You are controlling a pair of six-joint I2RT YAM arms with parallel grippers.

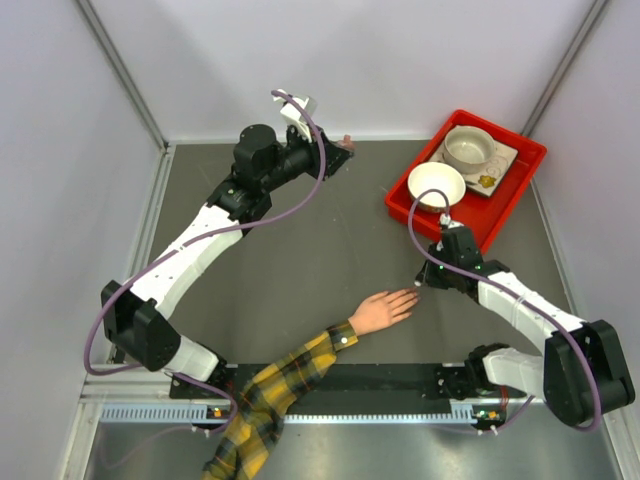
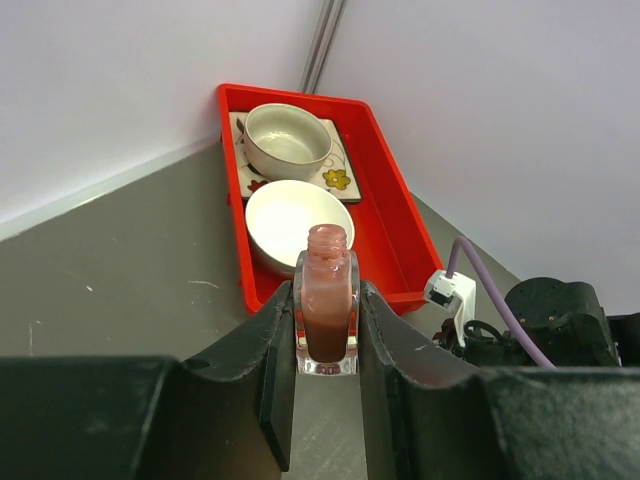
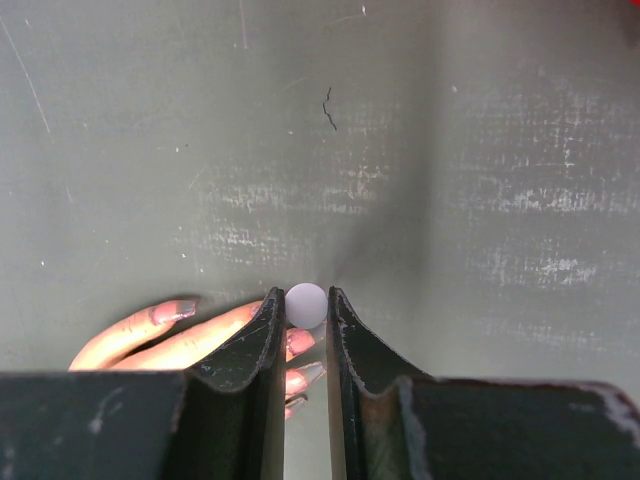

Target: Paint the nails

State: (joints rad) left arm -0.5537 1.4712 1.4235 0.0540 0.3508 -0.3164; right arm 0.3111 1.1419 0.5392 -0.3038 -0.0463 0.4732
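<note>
Nails [image 3: 173,311] of the mannequin hand [image 1: 385,310] show pink. The hand lies flat at about five o'clock on the grey table [image 1: 300,230], and its plaid sleeve [image 1: 270,395] trails toward seven. Just beside the fingertips, the right gripper [image 1: 421,284] is clamped on a small white round-ended piece [image 3: 306,305]. Farther off, at two o'clock, a red tray [image 1: 505,205] holds a white bowl [image 1: 437,185] and a greyish one. At twelve, the left gripper [image 1: 343,150] grips an open nail-polish bottle [image 2: 327,310].

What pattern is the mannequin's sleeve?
The sleeve is yellow-and-dark plaid, clearest in the top external view.
</note>
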